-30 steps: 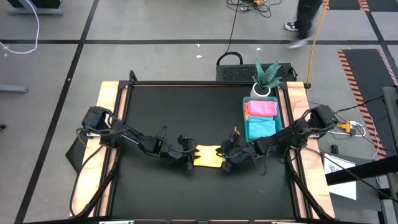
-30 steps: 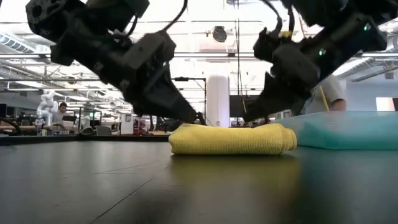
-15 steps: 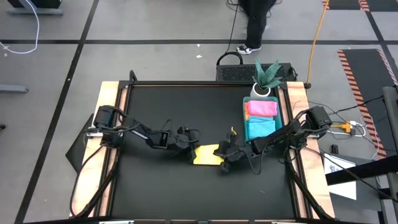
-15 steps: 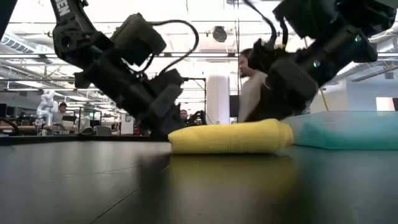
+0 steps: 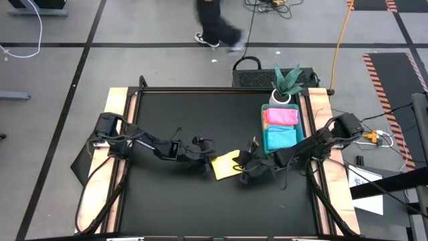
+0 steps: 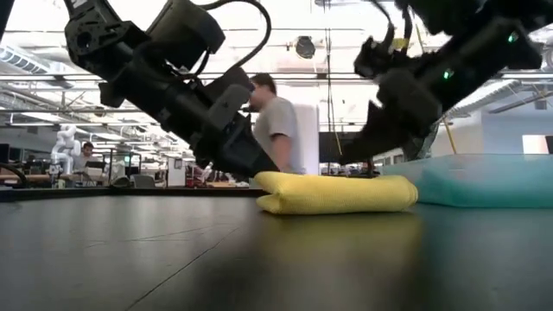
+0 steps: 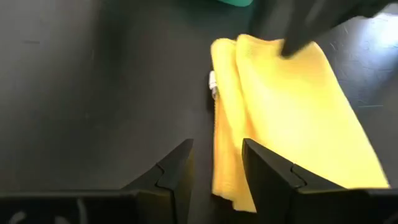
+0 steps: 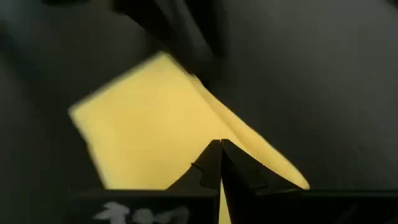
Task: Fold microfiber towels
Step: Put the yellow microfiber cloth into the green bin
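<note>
A folded yellow microfiber towel (image 5: 226, 165) lies flat on the black table, turned a little askew. In the low view the towel (image 6: 337, 192) is a thick pad of several layers. My left gripper (image 5: 204, 163) is at its left edge, open, slanting down. In the left wrist view the layered edge (image 7: 224, 155) runs between its fingers. My right gripper (image 5: 245, 164) is shut at the towel's right end. A pink towel (image 5: 281, 116) and a light blue towel (image 5: 281, 137) lie folded in the green tray (image 5: 304, 127). My left gripper comes slanting down from the table's left. One finger (image 7: 273, 177) stands over the towel's left edge and the other (image 7: 177, 171) over bare table beside it. Whether they press on the cloth I cannot tell. My right gripper holds its shut fingertips (image 8: 221, 155) just above the towel's top near its right edge (image 8: 249, 140), slanting down from the table's right. The towel lies flat on the table under them.
A potted plant (image 5: 287, 84) stands behind the tray at the far right. A person (image 6: 276, 125) walks past beyond the table's far edge. Bare black table lies to the near side and the far left of the towel.
My left gripper has gone toward the table's far edge and right, up to the towel's left edge. The towel has slid a little to the right and turned askew. My right gripper has stayed shut at the right end.
</note>
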Robot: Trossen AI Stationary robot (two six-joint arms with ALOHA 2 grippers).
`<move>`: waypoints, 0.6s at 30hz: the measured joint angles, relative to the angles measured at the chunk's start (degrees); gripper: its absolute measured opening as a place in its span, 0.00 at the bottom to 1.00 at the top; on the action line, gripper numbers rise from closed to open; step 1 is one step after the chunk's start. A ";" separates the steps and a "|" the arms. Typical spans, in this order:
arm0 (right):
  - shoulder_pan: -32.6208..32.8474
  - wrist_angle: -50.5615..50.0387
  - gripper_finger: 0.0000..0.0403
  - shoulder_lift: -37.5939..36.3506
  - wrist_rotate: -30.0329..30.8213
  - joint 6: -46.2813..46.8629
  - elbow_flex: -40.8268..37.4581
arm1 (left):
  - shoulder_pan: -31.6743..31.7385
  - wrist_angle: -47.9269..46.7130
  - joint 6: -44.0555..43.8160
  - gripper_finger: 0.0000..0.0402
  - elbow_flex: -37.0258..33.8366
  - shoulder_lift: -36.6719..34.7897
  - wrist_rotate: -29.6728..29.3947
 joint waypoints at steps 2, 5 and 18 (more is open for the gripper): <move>0.94 0.51 0.00 -1.25 -0.03 -2.41 0.00 | 0.64 1.52 1.20 0.35 -0.06 0.21 0.51; 1.90 2.69 0.02 -1.52 -0.14 -5.08 0.03 | 1.93 2.27 2.05 0.35 -0.03 0.83 1.82; 2.09 8.78 0.35 -0.09 -14.40 -17.39 -0.01 | 4.27 2.96 3.39 0.35 0.07 3.75 4.51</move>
